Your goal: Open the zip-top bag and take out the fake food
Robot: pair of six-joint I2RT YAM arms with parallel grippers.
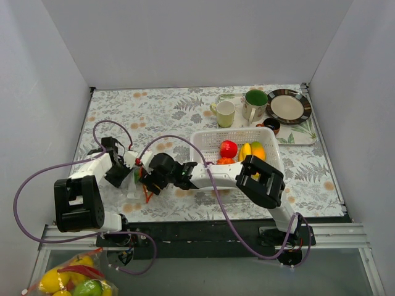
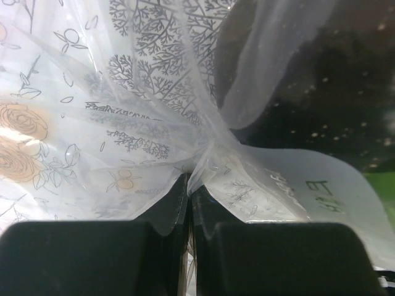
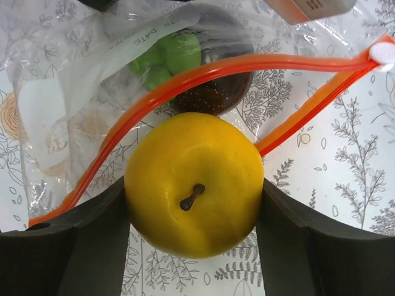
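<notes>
The clear zip-top bag (image 3: 74,92) lies on the leaf-print cloth with its red zip strip (image 3: 185,77) parted. My right gripper (image 3: 194,191) is shut on a round yellow fake fruit (image 3: 192,182) at the bag's mouth. A green piece (image 3: 166,58) and a dark round piece (image 3: 213,95) remain inside. My left gripper (image 2: 188,191) is shut on a fold of the bag's plastic (image 2: 154,117). In the top view the left gripper (image 1: 120,169) and right gripper (image 1: 154,176) meet at the bag (image 1: 139,182).
A white perforated basket (image 1: 271,139) right of the bag holds red, orange and yellow-green pieces. Two cups (image 1: 225,114), a plate (image 1: 288,106) and a small dark bowl stand on a tray at the back right. Another bag of fruit (image 1: 74,280) lies below the table edge.
</notes>
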